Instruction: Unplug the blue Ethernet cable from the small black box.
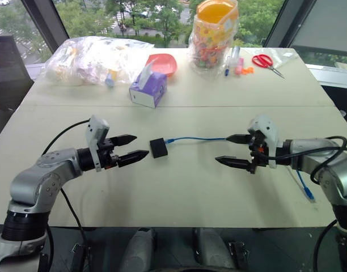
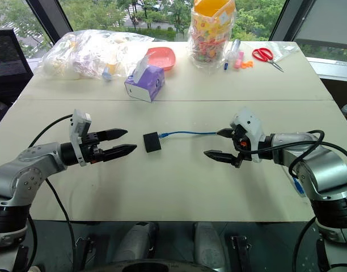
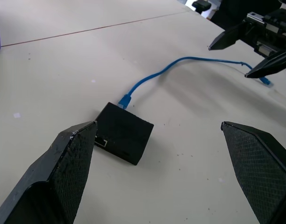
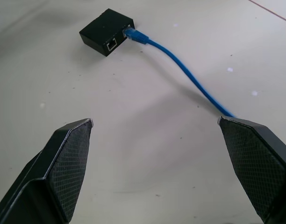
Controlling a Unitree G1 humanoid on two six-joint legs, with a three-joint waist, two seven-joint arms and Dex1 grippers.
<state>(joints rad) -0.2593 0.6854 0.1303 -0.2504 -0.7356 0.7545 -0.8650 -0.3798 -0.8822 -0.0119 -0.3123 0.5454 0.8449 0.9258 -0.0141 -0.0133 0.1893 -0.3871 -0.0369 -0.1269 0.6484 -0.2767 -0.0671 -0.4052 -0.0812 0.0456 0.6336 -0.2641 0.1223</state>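
Observation:
The small black box [image 1: 158, 148] lies flat on the beige table between my two grippers. The blue Ethernet cable [image 1: 196, 138] is plugged into the box's side facing my right arm, where its plug [image 4: 132, 33] sits in a port. From there the cable runs right, passes behind my right gripper, and its far end [image 1: 305, 190] lies by the right arm. My left gripper [image 1: 140, 145] hovers open just left of the box. My right gripper [image 1: 222, 149] stands open to the right of the box, over the cable. Neither gripper touches anything.
A purple tissue box [image 1: 148, 88] stands behind the black box. Along the table's far edge are a clear plastic bag [image 1: 94, 59], a red bowl [image 1: 162, 63], a bag of colourful items [image 1: 213, 34], pens [image 1: 233, 59] and red scissors [image 1: 267, 61].

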